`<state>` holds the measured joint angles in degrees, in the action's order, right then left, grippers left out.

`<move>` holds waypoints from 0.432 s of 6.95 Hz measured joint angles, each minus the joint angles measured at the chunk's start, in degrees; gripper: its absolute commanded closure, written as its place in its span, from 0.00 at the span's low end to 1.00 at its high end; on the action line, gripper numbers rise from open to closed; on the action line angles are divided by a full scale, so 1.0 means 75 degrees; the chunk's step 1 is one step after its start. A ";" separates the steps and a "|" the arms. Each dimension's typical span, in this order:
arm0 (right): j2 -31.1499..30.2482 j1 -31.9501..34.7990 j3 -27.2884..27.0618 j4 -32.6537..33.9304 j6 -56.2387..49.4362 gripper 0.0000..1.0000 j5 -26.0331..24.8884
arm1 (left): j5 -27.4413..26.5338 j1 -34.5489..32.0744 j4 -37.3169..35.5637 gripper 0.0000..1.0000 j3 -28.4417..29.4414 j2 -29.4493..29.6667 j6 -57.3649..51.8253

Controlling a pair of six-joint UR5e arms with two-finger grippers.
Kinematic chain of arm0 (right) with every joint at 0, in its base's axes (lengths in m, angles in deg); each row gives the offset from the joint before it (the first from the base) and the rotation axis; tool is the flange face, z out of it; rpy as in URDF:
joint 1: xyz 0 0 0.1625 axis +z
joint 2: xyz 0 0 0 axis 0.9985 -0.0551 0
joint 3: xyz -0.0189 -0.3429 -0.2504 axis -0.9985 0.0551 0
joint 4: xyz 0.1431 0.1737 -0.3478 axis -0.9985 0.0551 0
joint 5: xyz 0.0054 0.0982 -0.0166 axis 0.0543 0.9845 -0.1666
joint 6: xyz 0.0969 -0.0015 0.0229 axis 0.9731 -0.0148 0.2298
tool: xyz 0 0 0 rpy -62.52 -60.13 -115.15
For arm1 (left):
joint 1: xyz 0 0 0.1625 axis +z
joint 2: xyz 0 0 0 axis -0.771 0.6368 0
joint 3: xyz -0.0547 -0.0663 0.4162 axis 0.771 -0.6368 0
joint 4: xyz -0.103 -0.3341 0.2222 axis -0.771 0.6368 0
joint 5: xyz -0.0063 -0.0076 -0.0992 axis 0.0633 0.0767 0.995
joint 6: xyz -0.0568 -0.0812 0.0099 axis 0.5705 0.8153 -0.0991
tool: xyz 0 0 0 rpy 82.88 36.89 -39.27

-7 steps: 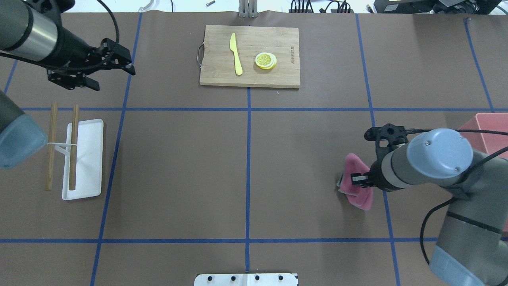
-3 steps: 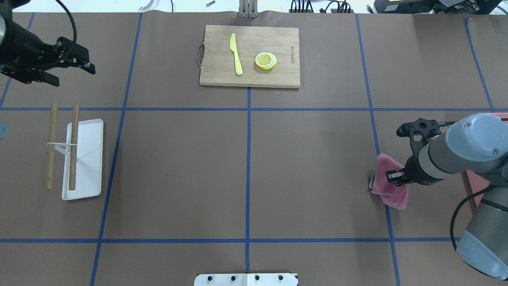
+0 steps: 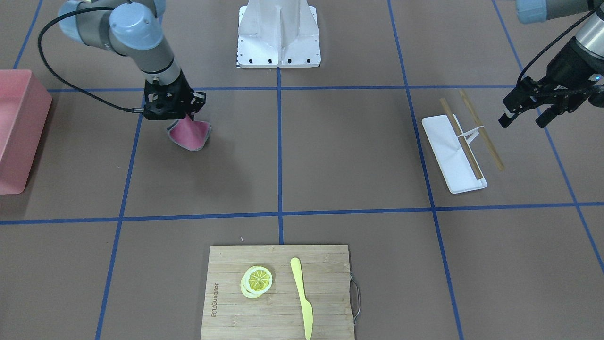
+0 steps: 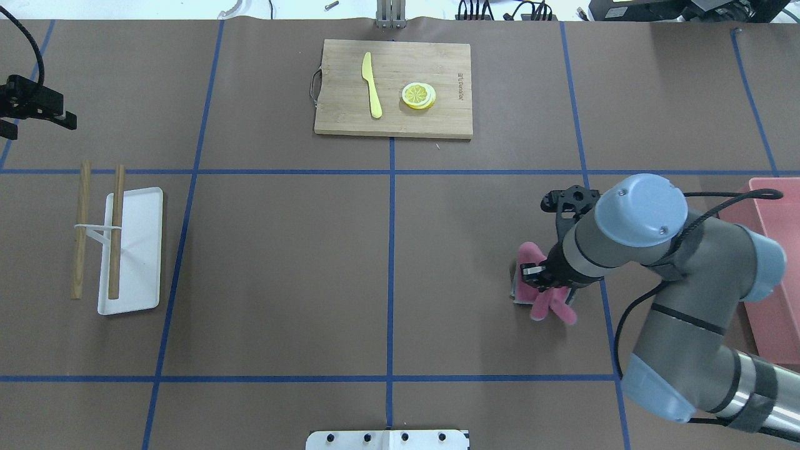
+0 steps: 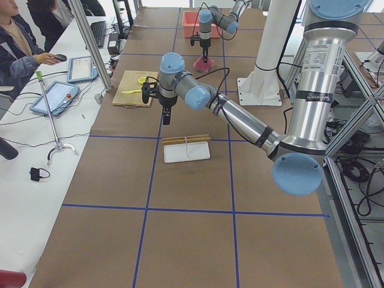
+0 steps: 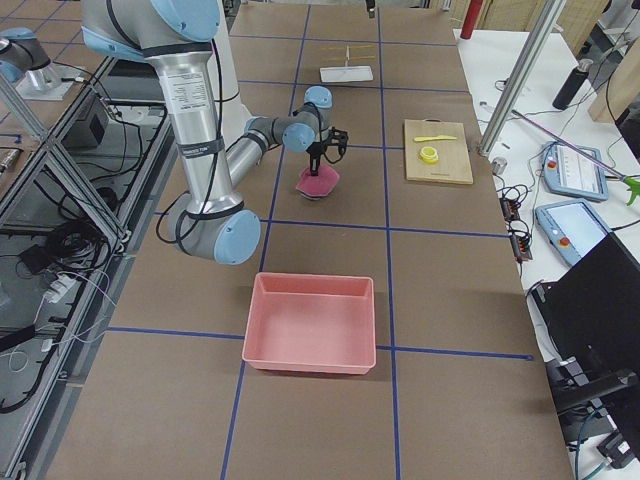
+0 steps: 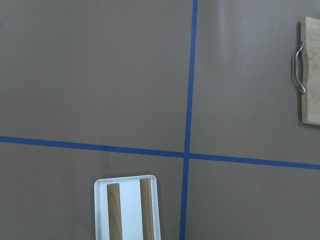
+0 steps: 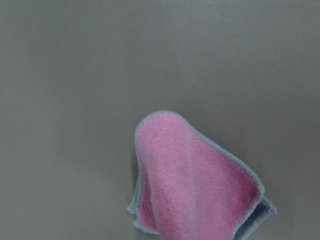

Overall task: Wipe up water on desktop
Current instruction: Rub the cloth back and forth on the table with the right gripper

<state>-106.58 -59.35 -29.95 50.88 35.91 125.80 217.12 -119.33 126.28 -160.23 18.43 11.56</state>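
Observation:
The desktop (image 4: 281, 262) is a matte brown surface with blue tape lines; I see no water on it. My right gripper (image 4: 542, 279) is shut on a pink cloth (image 4: 550, 306) with a grey edge and holds it over the desktop right of centre. The cloth also shows in the front view (image 3: 189, 134), below the gripper (image 3: 181, 115), and in the right wrist view (image 8: 195, 185), hanging folded over bare brown surface. My left gripper (image 3: 523, 122) is open and empty, hovering near the table's left edge (image 4: 34, 122), beyond the chopsticks.
A bamboo cutting board (image 4: 350, 119) with a yellow knife (image 4: 372, 84) and lemon slices (image 4: 419, 95) lies at the far centre. A white tray (image 4: 139, 250) with two wooden chopsticks (image 4: 115, 231) lies at the left. A pink bin (image 4: 772, 281) stands at the right edge.
My right arm swept the pink cloth to the right, then back left past where it started. My left gripper moved left toward the table's edge.

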 measured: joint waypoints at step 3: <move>-0.0285 0.0054 -0.0269 0.0370 -0.0084 1.00 -0.0028 | 0.0141 -0.0336 -0.0003 0.02 -0.0063 -0.0423 -0.0775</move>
<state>-108.72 -58.94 -31.96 53.66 35.28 125.59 218.18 -121.85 126.26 -160.70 15.25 5.75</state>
